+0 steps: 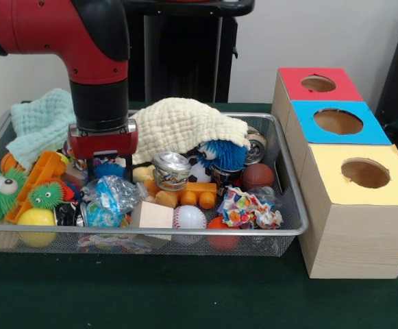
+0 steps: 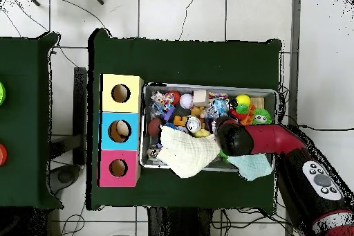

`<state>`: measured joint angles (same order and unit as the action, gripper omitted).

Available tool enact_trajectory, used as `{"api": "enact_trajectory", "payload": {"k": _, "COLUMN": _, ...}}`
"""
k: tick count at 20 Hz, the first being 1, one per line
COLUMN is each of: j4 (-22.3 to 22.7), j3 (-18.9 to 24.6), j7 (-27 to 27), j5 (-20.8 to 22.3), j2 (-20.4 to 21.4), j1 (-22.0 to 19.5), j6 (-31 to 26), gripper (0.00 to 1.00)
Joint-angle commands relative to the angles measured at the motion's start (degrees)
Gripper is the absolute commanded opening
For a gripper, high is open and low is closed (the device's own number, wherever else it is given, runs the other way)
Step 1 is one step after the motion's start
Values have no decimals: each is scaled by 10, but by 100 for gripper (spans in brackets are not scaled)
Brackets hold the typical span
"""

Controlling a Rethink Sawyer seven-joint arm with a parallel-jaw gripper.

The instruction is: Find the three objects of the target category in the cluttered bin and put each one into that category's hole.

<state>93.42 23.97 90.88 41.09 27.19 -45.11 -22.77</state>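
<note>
One baseball (image 1: pixel 189 216) at bin (image 1: pixel 291 205) front, two cloths, three holed boxes.

White tiled floor (image 2: pixel 183 12), pale wall (image 1: pixel 322 34), green-covered table (image 1: pixel 185 295)

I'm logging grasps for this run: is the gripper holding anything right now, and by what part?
It cannot be told. The gripper is down among the toys in the bin, its tips hidden by clutter, and the overhead view is blocked by the arm.
</note>
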Motion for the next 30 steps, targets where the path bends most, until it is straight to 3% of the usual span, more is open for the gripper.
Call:
{"api": "enact_trajectory", "payload": {"k": 1, "j4": -75, "j3": -16, "j7": -40, "j5": 38, "j2": -39, "j1": 4, "j6": -32, "gripper": 100}}
{"api": "enact_trajectory", "payload": {"k": 12, "j4": -62, "j3": -8, "j7": -38, "j5": 19, "j2": -39, "j1": -11, "j6": -32, "gripper": 100}}
{"api": "enact_trajectory", "payload": {"k": 18, "j4": -42, "j3": -4, "j7": -37, "j5": 7, "j2": -20, "j1": -18, "j6": -43, "gripper": 100}}
{"api": "enact_trajectory", "payload": {"k": 27, "j4": 44, "j3": 8, "j7": -21, "j5": -52, "j2": 100, "j1": -18, "j6": -91, "gripper": 100}}
{"api": "enact_trajectory", "payload": {"k": 30, "j4": 61, "j3": 1, "j7": -10, "j5": -55, "j2": 121, "j1": -11, "j6": -82, "gripper": 100}}
